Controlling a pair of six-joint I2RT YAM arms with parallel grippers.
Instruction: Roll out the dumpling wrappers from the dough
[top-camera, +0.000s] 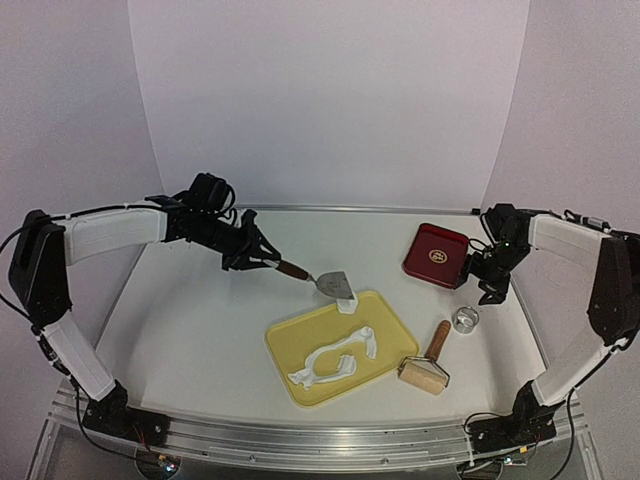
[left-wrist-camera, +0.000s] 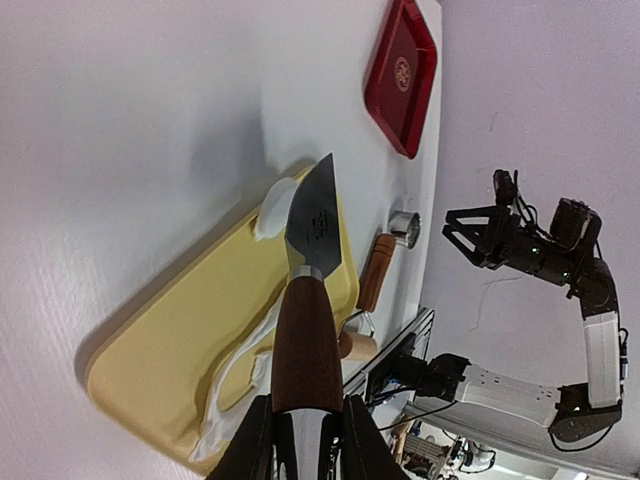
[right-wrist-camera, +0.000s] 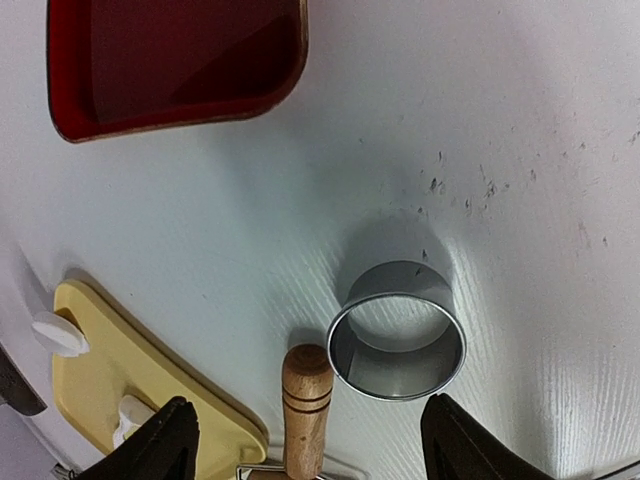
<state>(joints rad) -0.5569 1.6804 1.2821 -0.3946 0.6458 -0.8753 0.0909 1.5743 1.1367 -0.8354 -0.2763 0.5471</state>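
Lying closest to the arm bases, the dough (top-camera: 335, 366) was a ragged white strip with a gap in it, spread across the near half of a yellow tray (top-camera: 300, 335) in the middle of the bench (top-camera: 190, 320). Just right of the tray sat a roller (top-camera: 428, 365), its wooden handle pointing away from the bases. Beyond the handle's end, and close to it, a steel ring cutter (top-camera: 465, 318) stood on the bench with its open side up; the right wrist view showed the ring and the handle tip nearly touching.

At the tray's far rim rested the dumpling wrapper (top-camera: 346, 303), a small white disc partly overhanging the edge. A spatula (top-camera: 330, 284) reached in from the left, its metal blade lying over the disc; whether blade and disc touched could not be told. The left gripper (top-camera: 262, 262) was pinching the spatula's brown wooden handle, its fingers (left-wrist-camera: 256, 440) pressed against either side of the handle in the left wrist view.

On the right side the right gripper (top-camera: 490, 292) hung above the bench just beyond the ring cutter, its fingers (right-wrist-camera: 170, 440) spread wide and holding nothing. Farther back, to the left of that gripper, a red tray (top-camera: 437, 255) lay flat on the bench.
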